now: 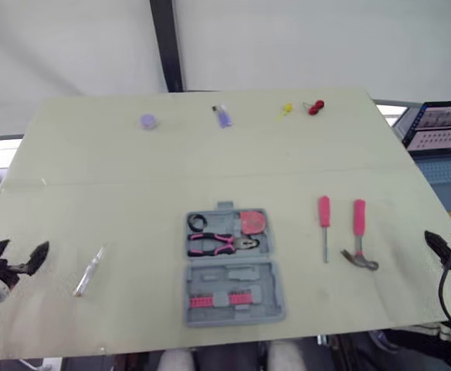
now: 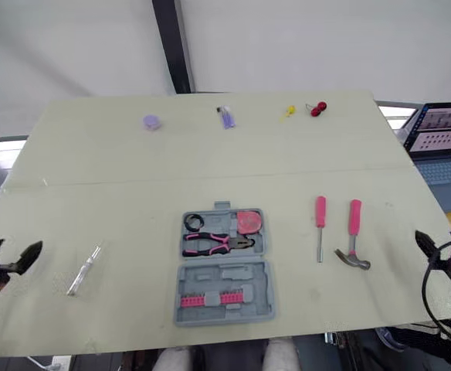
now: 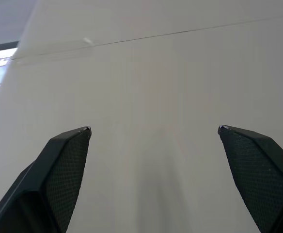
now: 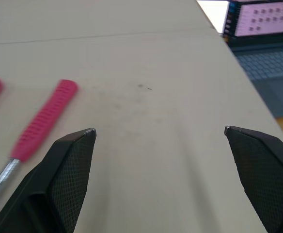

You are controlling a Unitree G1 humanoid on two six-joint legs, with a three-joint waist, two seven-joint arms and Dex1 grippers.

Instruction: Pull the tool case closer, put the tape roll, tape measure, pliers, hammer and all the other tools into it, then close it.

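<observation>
The grey tool case (image 1: pixel 266 280) lies open near the table's front edge. Its far half holds a black tape roll (image 1: pixel 198 222), a pink tape measure (image 1: pixel 252 222) and pink-handled pliers (image 1: pixel 222 244); its near half holds a row of pink bits (image 1: pixel 218 300). Right of the case lie a pink screwdriver (image 1: pixel 323 224) and a pink-handled hammer (image 1: pixel 359 241). A clear-handled screwdriver (image 1: pixel 88 270) lies to the case's left. My left gripper (image 1: pixel 18 253) is open at the front left edge, empty. My right gripper (image 2: pixel 440 251) is open at the front right edge, just right of the hammer (image 4: pixel 44 119).
Along the table's far edge sit a purple round item (image 1: pixel 148 121), a purple tool (image 1: pixel 222 116), a yellow item (image 1: pixel 286 110) and a red one (image 1: pixel 315 107). An open laptop (image 1: pixel 442 131) stands off the table's right side. A seam (image 3: pixel 156 35) crosses the table.
</observation>
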